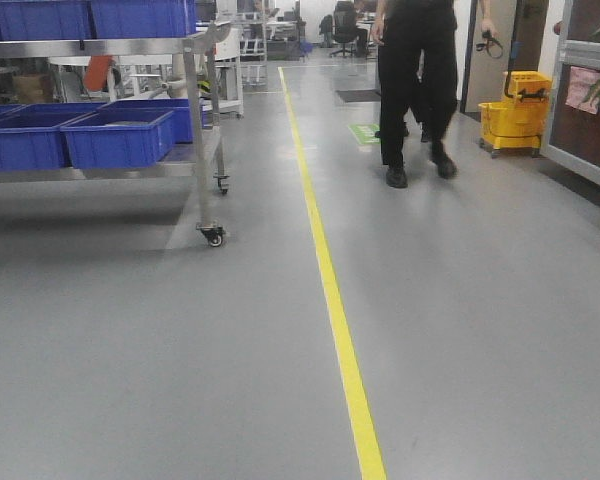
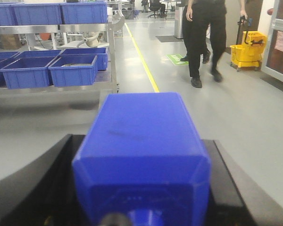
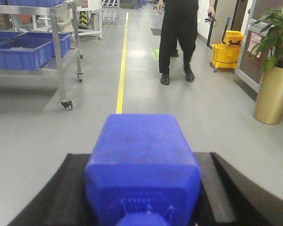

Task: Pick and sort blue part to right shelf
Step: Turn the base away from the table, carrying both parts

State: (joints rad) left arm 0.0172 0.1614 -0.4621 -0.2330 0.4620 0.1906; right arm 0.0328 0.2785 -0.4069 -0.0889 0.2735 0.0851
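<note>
In the left wrist view a dark-blue boxy blue part (image 2: 141, 136) fills the middle, cap end toward the camera. My left gripper (image 2: 142, 146) is shut on it, black fingers (image 2: 47, 183) pressed against both its sides. A second, similar blue part (image 3: 141, 155) sits the same way in the right wrist view, with my right gripper (image 3: 140, 157) shut on it. A steel-framed shelf (image 1: 195, 120) on castors with blue bins (image 1: 115, 140) stands ahead to the left, well apart from both grippers. Neither gripper appears in the front view.
A person in black (image 1: 415, 90) walks on the grey floor ahead, right of a yellow floor line (image 1: 330, 290). A yellow mop bucket (image 1: 513, 120) stands at the far right. A plant in a gold pot (image 3: 273, 94) is on the right.
</note>
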